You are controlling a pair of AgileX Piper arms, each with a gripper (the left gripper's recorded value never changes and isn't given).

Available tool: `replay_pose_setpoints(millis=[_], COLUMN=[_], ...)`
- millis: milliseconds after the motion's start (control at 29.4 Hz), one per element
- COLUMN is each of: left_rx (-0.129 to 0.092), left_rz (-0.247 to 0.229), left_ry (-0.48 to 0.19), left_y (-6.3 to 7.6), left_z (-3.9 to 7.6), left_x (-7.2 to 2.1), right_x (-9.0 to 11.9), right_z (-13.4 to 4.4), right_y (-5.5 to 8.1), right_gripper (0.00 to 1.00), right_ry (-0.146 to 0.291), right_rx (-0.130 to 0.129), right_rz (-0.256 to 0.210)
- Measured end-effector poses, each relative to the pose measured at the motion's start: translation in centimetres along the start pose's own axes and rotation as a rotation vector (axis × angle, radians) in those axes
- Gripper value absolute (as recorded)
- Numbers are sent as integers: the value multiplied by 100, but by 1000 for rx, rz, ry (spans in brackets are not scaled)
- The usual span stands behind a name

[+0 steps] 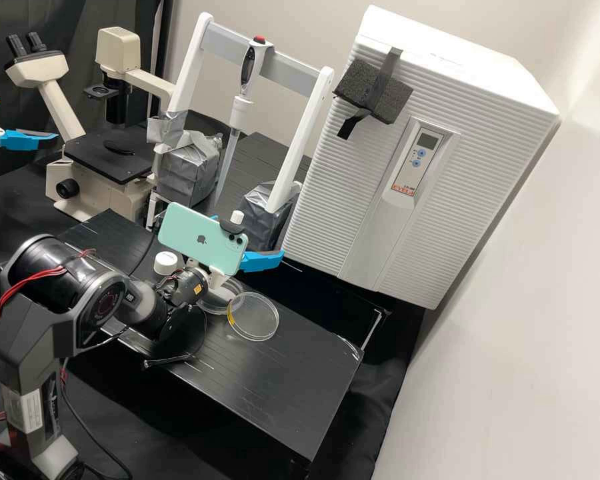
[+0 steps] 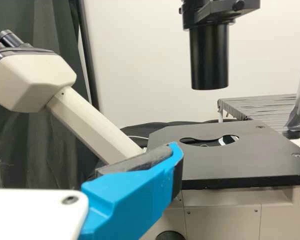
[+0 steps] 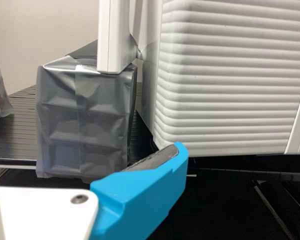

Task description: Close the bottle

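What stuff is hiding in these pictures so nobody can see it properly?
- High view: the mint phone covers most of the right gripper and whatever it may hold.
- High view: the arm's wrist hides everything below the white cap.
- High view: that wrist also covers part of one petri dish.

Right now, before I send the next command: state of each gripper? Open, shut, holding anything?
Left gripper: open, holding nothing.
Right gripper: looks open, nothing between its fingers.
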Motion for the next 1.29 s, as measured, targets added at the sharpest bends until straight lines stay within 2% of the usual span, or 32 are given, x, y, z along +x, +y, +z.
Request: replay_pose_setpoints(millis=[340, 408, 544, 680, 783, 885, 1055, 1157, 1293], left_rx=[4, -6, -41, -53, -55, -58, -65, -67, -76], left_rz=[-3, 3, 13, 39, 18, -38, -123, -159, -200], left_ry=[-11, -37, -115, -220, -278, -342, -382, -392, -409], left_y=[-7, -7, -18, -1, 4, -52, -160, -209, -259], left_z=[0, -15, -42, -34, -21, 7, -8, -26, -36], left_x=[-8, -43, -202, -420, -556, -717, -943, -1025, -1084], right_x=[0, 0, 0, 0, 0, 0, 0, 0, 0], right_z=[0, 0, 0, 0, 0, 0, 0, 0, 0], right_y=[0, 0, 0, 0, 0, 0, 0, 0, 0], right_gripper=[100, 100, 100, 100, 100, 100, 100, 100, 100], right_ry=[0, 0, 0, 0, 0, 0, 0, 0, 0], right_rx=[0, 0, 0, 0, 0, 0, 0, 0, 0], right_rz=[0, 0, 0, 0, 0, 0, 0, 0, 0])
